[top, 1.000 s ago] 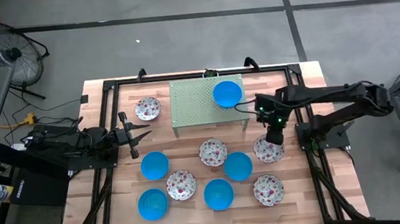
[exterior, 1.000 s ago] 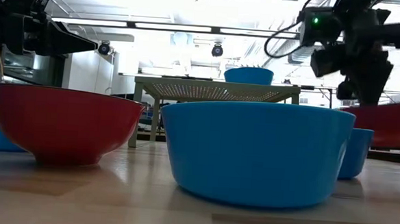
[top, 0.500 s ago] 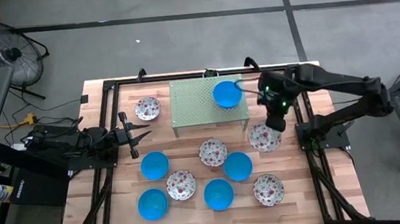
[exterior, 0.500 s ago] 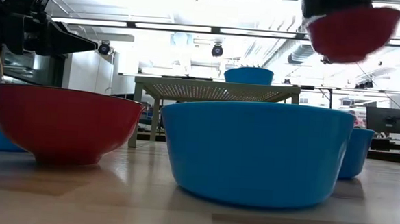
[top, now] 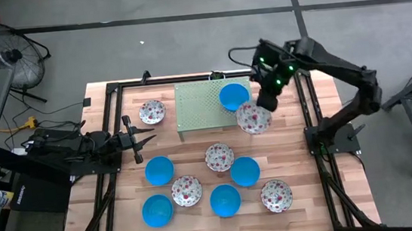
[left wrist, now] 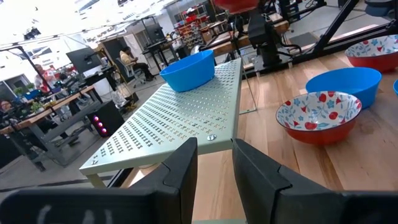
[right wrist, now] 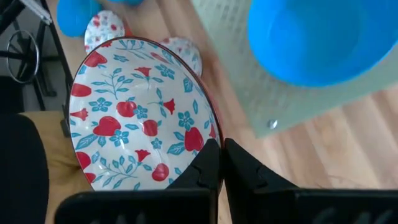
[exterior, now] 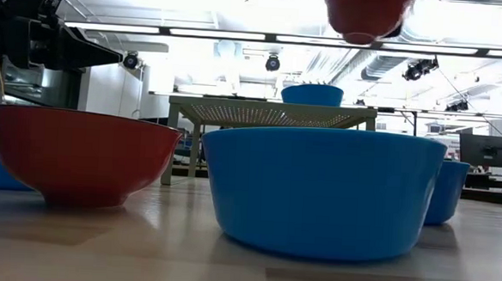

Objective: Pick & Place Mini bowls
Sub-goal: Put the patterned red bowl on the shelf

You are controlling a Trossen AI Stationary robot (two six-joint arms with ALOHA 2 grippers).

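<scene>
On the wooden table (top: 116, 207) a green perforated stand (top: 201, 107) carries one blue mini bowl (top: 234, 96). The right gripper (top: 264, 107) holds a floral mini bowl (top: 253, 118) (red outside) in the air beside it, fingers pinched on its rim. The left gripper (top: 148, 139) waits at the table's left, fingers slightly parted and holding nothing.

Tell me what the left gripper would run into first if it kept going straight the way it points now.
Probably the green perforated stand. The left gripper aims its jaws at the stand's near corner, with bare table between. Depth is unclear, so it might instead slip under the top toward a leg.
</scene>
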